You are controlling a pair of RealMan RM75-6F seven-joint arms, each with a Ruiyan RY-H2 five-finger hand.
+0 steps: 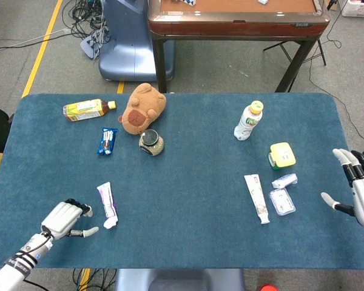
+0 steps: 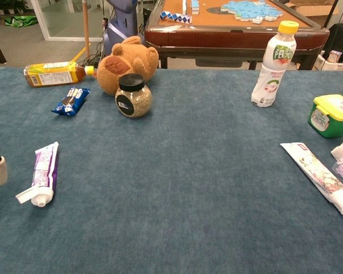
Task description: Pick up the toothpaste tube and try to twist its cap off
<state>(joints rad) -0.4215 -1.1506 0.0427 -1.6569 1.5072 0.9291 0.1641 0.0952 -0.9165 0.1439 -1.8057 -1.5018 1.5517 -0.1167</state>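
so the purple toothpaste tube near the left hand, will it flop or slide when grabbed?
The purple toothpaste tube lies flat on the blue table cloth, so it probably won't roll. It looks thin and soft-bodied, likely to bend if gripped mid-body. Its white cap end looks stiffer. The left hand sits beside it, not touching.

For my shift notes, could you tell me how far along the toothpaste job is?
Nothing is done yet: the purple toothpaste tube lies flat on the table with its cap on. In hand: the left hand is beside it, not touching. Left: grasping, lifting, twisting. The right hand is open.
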